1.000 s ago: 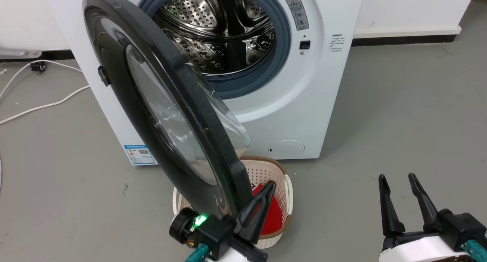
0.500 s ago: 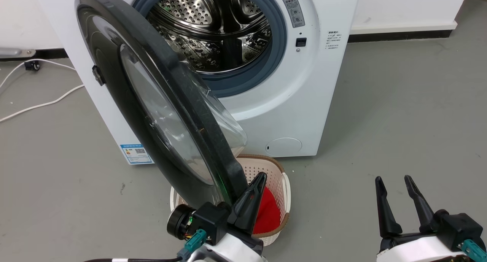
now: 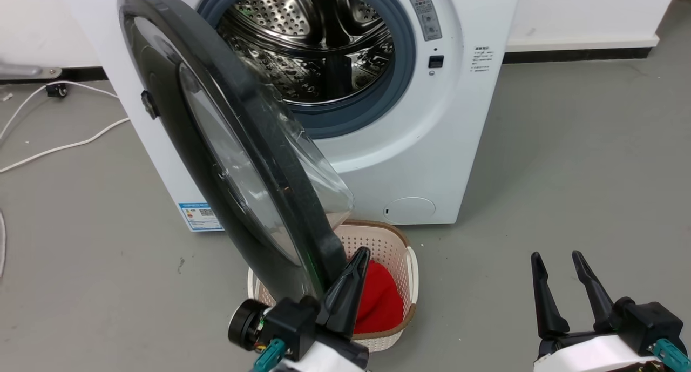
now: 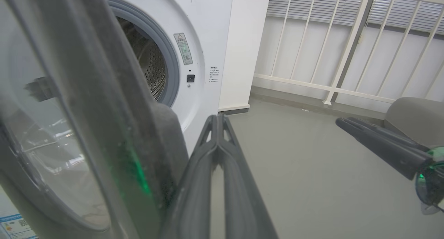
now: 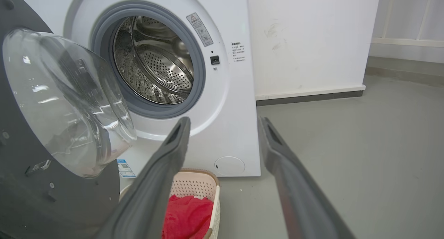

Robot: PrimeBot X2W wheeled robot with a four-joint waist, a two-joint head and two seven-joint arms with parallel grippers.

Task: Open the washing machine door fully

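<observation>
In the head view, the washing machine door stands out from the washing machine, about half open, with its hinge on the left side and its free edge pointing toward the robot. The left pincer is narrow, its 2 fingers pressed together and holding nothing. It lies just beside the lower free edge of the door, on the side that faces the drum. I cannot tell if it really touches. Under it stands a cream laundry basket with a red cloth. The right pincer is wide and empty, well apart from the door.

In the left wrist view, the closed left pincer has the dark door rim close at its left.

In the right wrist view, the right pincer is spread, and the glass bowl window bulges toward the drum.

I judge that the step in hand is the push. To do it well, the side of the fingers should press on the solid rim, not on the glass, and follow the door's arc to the left slowly, so that they do not slip off the edge. The arm should also stay above the basket.
</observation>
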